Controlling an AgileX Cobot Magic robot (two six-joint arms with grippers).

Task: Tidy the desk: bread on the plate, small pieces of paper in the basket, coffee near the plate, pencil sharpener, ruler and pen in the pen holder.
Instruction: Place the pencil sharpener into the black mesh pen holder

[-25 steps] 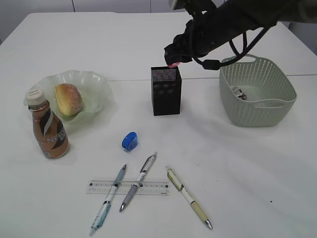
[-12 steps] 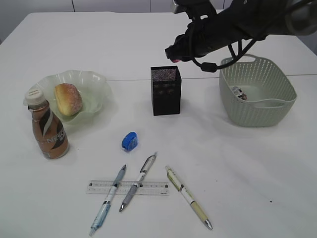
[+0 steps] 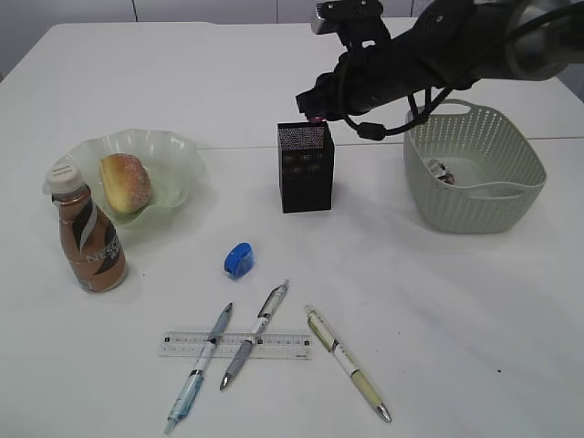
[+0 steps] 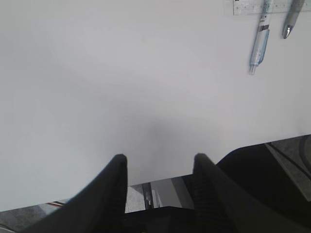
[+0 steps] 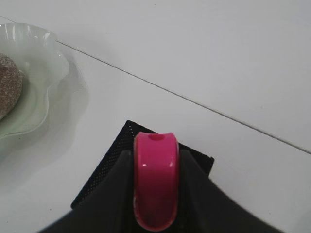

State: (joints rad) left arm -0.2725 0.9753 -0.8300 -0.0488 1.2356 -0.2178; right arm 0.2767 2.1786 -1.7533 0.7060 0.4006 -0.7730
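Pink and shiny, a small sharpener is pinched tight in my right hand, right above the black pen holder. My left hand is spread with nothing in it, over the bare table, and the ruler lies far ahead of it.

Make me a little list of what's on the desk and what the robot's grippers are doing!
bread: on the plate
coffee: standing beside the plate
pen holder: upright, mid-desk
right gripper: above the pen holder, shut on a pink sharpener
left gripper: open, holding nothing, over bare desk
blue sharpener: lying on the desk
ruler: flat, with two pens lying across it
third pen: alone, right of the ruler
basket: right side, small scrap inside
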